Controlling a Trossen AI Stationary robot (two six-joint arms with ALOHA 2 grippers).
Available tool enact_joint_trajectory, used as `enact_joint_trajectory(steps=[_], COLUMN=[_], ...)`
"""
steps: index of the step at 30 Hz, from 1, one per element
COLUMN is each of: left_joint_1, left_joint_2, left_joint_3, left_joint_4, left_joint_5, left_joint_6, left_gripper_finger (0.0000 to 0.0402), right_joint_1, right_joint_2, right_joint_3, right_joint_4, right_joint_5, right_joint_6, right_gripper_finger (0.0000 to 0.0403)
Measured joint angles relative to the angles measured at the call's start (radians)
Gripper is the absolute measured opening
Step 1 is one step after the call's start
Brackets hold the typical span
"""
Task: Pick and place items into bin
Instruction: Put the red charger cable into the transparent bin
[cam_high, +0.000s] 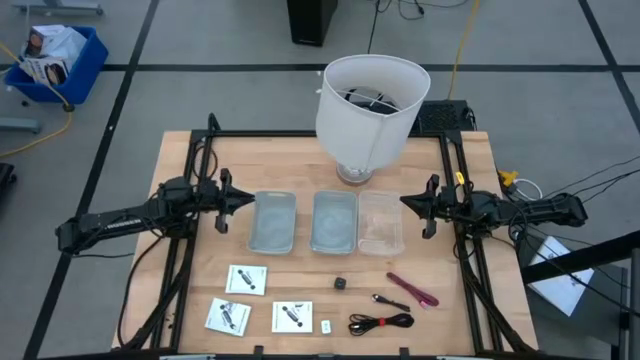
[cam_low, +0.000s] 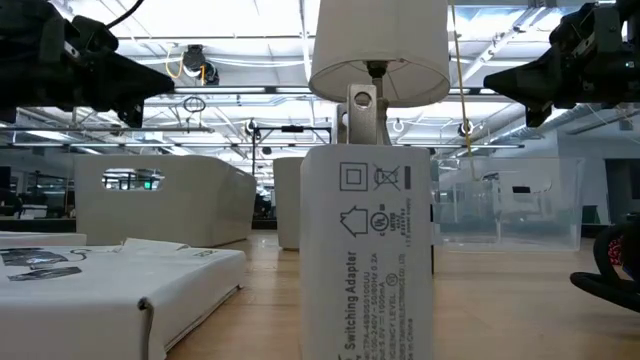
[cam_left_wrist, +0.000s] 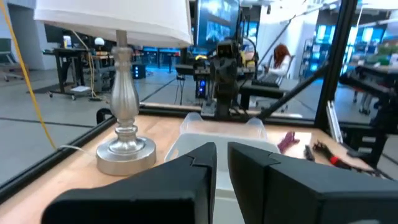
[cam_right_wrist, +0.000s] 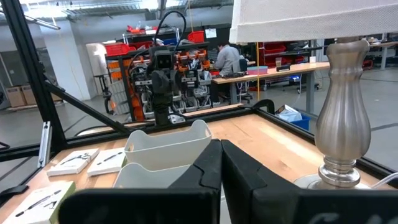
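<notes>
Landmark: three clear bins (cam_high: 330, 222) in a row at mid-table; all places below are given from them.
Left gripper (cam_high: 243, 200): just left of the bins, raised off the table, holding nothing; the left wrist view shows the jaws nearly closed, only a thin slit between them.
Packets (cam_high: 246, 279): three white squares, in front of the bins toward the left, lying flat and apart.
Cube (cam_high: 341, 284): in front of the middle bin, alone.
White piece (cam_high: 325, 326): well in front of the bins, near the table edge.
Cable (cam_high: 381, 322): coiled, in front of the right bin.
Stick (cam_high: 412, 290): magenta, in front of the right bin, angled.
Right gripper (cam_high: 411, 203): just right of the bins, raised, empty; jaws practically together.
Bins' content: none of the items inside.
Advice: widen the jaws before descent; give each arm the items on its own side; pinch packets at an edge.
</notes>
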Motion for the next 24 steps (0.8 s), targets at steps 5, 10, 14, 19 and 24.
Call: enact_joint_trajectory(steps=[5, 10, 14, 19, 24], left_joint_1=[0.000, 0.000, 0.000, 0.000, 0.000], left_joint_2=[0.000, 0.000, 0.000, 0.000, 0.000], left_joint_3=[0.000, 0.000, 0.000, 0.000, 0.000], left_joint_4=[0.016, 0.017, 0.042, 0.018, 0.022], left_joint_5=[-0.001, -0.004, 0.000, 0.023, 0.024], left_joint_6=[-0.056, -0.134, -0.070, 0.018, 0.032], left_gripper_finger=[0.0049, 0.0049, 0.0049, 0.0049, 0.0049], right_joint_1=[0.000, 0.000, 0.000, 0.011, 0.088], right_joint_2=[0.000, 0.000, 0.000, 0.019, 0.131], right_joint_3=[0.000, 0.000, 0.000, 0.029, 0.150], right_joint_4=[0.000, 0.004, 0.006, 0.016, -0.033], right_joint_5=[0.000, -0.001, -0.001, -0.028, -0.027], right_joint_6=[0.000, -0.012, -0.046, -0.091, -0.104], right_gripper_finger=[0.0000, 0.0000, 0.0000, 0.0015, 0.0073])
